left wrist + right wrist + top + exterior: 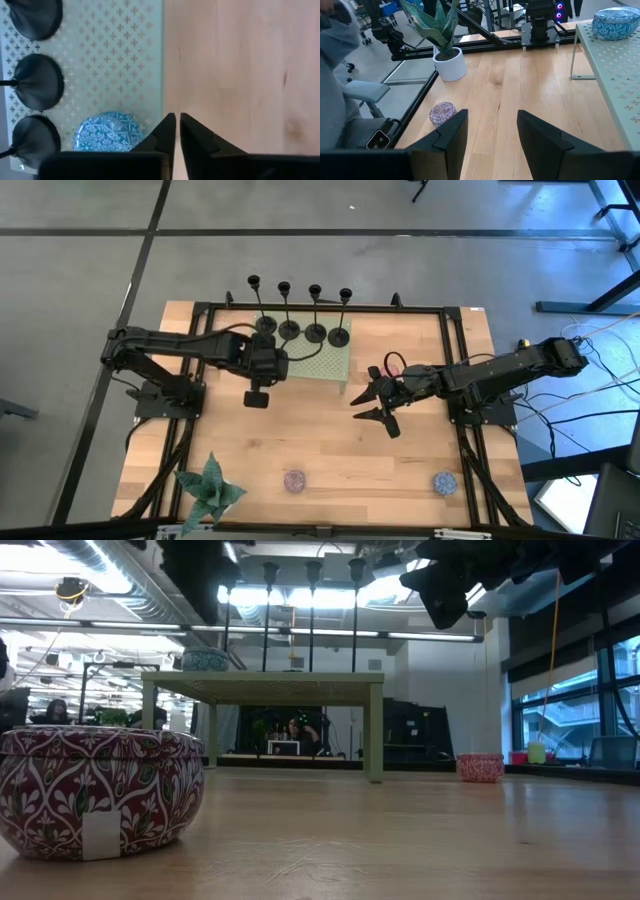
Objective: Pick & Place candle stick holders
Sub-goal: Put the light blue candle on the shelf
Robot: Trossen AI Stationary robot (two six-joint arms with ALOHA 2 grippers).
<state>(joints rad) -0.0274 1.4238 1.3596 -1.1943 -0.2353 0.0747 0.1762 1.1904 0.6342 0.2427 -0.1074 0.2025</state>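
Near edge of bench (pixel 300 430): plant (pixel 210 488) at the left corner, two small tins (pixel 294 480) to its right, well apart from each other.

Mid-bench, right side: right end effector (pixel 362 405) reaches in high over bare wood, just right of the stand (pixel 325 365). Fingers (pixel 450 132) stand moderately apart, neither wide nor narrow. Grips nothing. Points toward the near-left corner, with the plant's white pot (pixel 449 65) and one tin (pixel 442 112) ahead of it.

Mid-bench, left of centre: left end effector (pixel 272 363) hangs above the stand's near edge, aimed straight down. Fingers (pixel 162 135) are pinched together, only a thin slit between the tips. Holds nothing. Sits just beside a blue tin (pixel 107 131), which rests on the stand's near-left corner.

Farther back: pale green perforated stand on four legs, top raised clear of the bench.

Along the stand's far edge: all four holders (pixel 315 333) in a left-to-right row, upright, round bases side by side, thin stems rising to small cups. Well apart from the right end effector and untouched.
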